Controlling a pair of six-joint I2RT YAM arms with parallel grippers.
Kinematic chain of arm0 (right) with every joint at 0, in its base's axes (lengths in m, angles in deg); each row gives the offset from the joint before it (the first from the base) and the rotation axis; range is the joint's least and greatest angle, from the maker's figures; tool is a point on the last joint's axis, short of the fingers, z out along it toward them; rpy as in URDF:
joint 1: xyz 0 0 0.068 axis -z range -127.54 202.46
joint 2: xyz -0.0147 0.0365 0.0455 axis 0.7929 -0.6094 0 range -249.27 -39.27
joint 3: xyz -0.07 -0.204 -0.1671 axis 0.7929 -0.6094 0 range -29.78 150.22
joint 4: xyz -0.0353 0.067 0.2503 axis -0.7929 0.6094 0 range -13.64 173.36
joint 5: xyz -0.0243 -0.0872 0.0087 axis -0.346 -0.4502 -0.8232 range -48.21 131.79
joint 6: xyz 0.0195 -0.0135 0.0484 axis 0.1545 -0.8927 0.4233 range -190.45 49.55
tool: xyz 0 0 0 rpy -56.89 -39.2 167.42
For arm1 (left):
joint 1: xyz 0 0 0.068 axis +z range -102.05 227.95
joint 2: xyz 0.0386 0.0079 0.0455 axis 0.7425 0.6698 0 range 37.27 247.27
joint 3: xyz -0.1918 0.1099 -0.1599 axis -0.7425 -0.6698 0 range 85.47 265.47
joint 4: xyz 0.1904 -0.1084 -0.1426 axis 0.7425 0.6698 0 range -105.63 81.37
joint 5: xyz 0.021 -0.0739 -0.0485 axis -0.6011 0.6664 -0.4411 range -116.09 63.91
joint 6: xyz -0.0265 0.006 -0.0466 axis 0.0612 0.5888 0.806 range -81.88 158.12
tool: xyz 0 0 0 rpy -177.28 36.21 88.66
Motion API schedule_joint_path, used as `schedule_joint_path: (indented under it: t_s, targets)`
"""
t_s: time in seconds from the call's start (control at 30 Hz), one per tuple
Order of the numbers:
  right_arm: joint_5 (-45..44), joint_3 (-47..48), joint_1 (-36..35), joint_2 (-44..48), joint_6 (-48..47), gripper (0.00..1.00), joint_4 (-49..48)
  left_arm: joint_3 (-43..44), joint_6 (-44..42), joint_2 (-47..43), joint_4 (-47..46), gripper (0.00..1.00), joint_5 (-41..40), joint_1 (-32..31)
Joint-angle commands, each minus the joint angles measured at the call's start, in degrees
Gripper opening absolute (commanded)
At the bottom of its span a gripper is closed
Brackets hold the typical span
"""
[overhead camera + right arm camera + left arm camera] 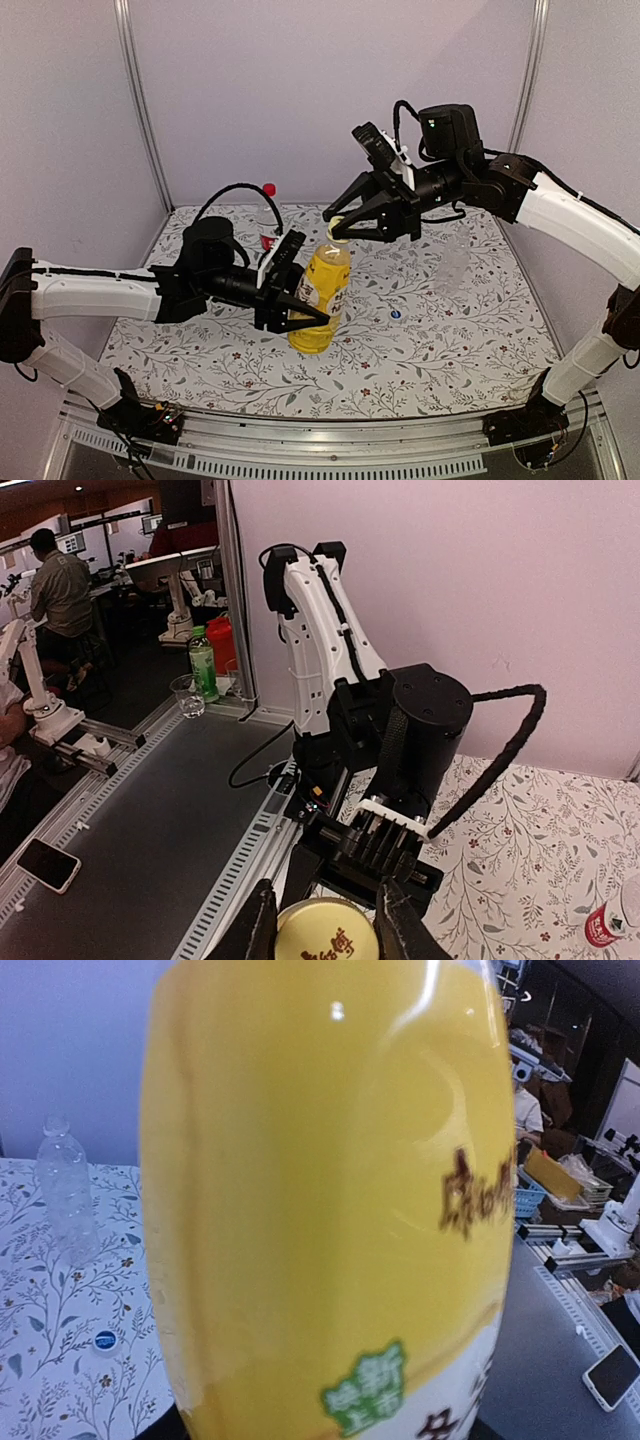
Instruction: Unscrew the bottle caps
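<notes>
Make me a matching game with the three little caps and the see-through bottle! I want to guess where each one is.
Things:
1. yellow cap
2. blue cap
3. red cap
4. clear bottle

Where or how:
A. lying by itself on the table
B. standing up with no cap on top
C. pinched by the right gripper
D. on top of the bottle at the back

Pairs: 1-C, 2-A, 3-D, 4-B
</notes>
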Motion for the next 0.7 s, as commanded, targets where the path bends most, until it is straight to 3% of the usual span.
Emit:
schedule_joint_path:
  t_s: [0.0, 0.17, 0.67]
  targets:
    - [6.4, 2.2, 0.9, -1.8, -4.3, 0.30, 5.1, 0.9, 2.7, 1.1, -5.2, 0.51, 8.9, 1.5]
    - [6.1, 2.4, 1.0, -1.5, -3.9, 0.30, 5.1, 0.7, 2.9, 1.0, -5.6, 0.51, 7.2, 2.1]
    - [-3.6, 1.8, 1.0, 0.0, 1.4, 0.76, 2.4, 0.1, 2.1, 1.0, -4.5, 0.51, -0.2, 2.9]
